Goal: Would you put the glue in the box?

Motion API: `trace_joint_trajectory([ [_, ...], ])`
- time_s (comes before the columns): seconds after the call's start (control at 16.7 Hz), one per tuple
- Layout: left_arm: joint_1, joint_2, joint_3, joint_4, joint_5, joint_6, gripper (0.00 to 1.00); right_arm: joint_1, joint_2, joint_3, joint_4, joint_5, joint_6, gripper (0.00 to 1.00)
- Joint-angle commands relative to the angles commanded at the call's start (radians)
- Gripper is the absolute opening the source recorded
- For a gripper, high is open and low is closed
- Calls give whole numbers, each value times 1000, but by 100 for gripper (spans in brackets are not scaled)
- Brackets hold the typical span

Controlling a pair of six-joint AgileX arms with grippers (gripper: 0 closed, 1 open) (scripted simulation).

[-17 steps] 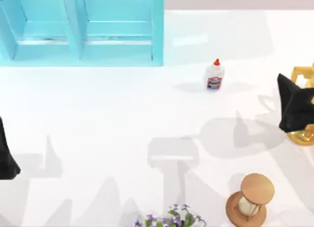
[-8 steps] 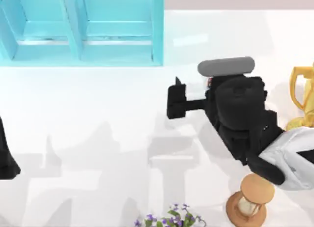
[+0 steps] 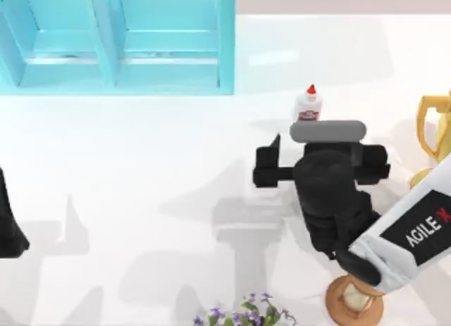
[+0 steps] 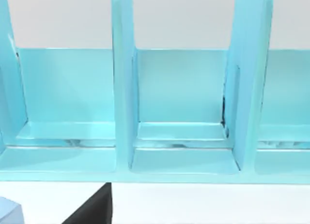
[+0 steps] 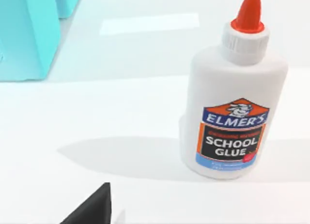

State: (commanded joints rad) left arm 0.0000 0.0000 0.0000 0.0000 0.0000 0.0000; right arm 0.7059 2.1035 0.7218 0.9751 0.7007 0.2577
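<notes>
The glue (image 3: 309,105) is a small white bottle with a red cap, standing upright on the white table right of the box. It looms close in the right wrist view (image 5: 232,105), label facing me. My right gripper (image 3: 320,157) hovers just in front of it, open, not touching; one black fingertip (image 5: 92,207) shows. The big turquoise box (image 3: 225,51) with its divider sits at the back left, seen head-on in the left wrist view (image 4: 123,88). My left gripper (image 3: 8,224) is parked at the left edge, open.
A golden cup (image 3: 431,132) stands at the right edge. A wooden hourglass (image 3: 352,301) sits at the front right, partly under my right arm. Purple flowers (image 3: 246,315) poke in at the front edge. Bare table lies between the glue and the box.
My right arm swung in from the right edge over the glue, then drew back toward the front, uncovering the bottle. The glue and the left arm have not moved.
</notes>
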Motion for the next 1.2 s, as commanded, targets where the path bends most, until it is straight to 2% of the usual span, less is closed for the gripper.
trace_joint_trajectory([
  [0.36, 0, 0, 0, 0, 0, 0, 100, -10, 1, 15, -6, -14, -10, 100],
  [0.84, 0, 0, 0, 0, 0, 0, 100, -180, 185, 275, -38, -162, -85, 100],
  [1.2, 0, 0, 0, 0, 0, 0, 100, -161, 265, 355, -45, -146, -75, 100],
])
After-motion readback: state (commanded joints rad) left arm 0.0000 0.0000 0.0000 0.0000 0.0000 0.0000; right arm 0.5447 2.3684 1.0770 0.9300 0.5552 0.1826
